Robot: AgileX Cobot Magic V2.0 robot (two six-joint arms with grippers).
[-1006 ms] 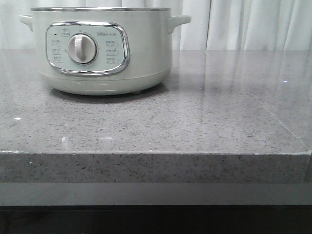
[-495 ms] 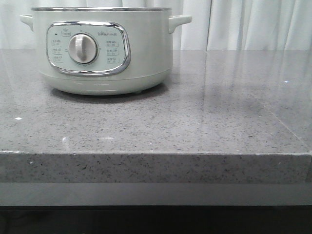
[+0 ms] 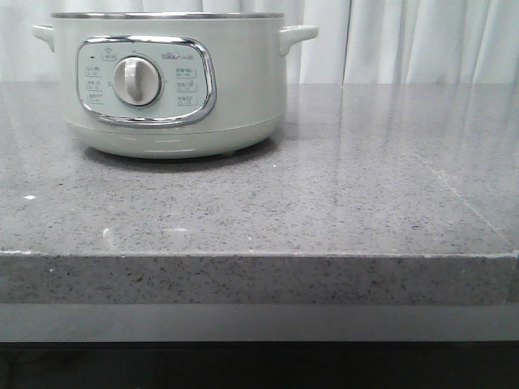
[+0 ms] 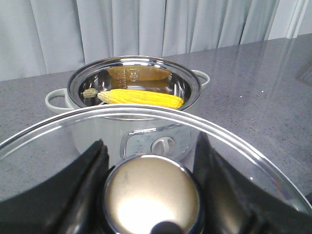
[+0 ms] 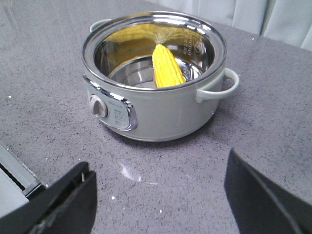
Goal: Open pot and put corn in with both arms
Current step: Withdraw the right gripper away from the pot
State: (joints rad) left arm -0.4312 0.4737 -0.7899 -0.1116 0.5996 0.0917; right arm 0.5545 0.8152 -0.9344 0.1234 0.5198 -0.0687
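Note:
The pale-green pot [image 3: 170, 81] stands at the back left of the grey counter, lid off, with its dial facing me. Inside its steel bowl lies the yellow corn [image 4: 141, 98] [image 5: 165, 67], leaning against the inner wall. My left gripper [image 4: 152, 161] is shut on the round metal knob [image 4: 152, 195] of the glass lid [image 4: 234, 141], holding the lid in the air in front of the pot [image 4: 134, 122]. My right gripper [image 5: 161, 190] is open and empty above the bare counter, in front of the pot [image 5: 156, 97]. Neither gripper shows in the front view.
White curtains [image 3: 405, 40] hang behind the grey speckled counter [image 3: 324, 203]. The counter's front edge [image 3: 259, 255] runs across the front view. A pale grey ledge [image 5: 12, 180] shows beside my right gripper.

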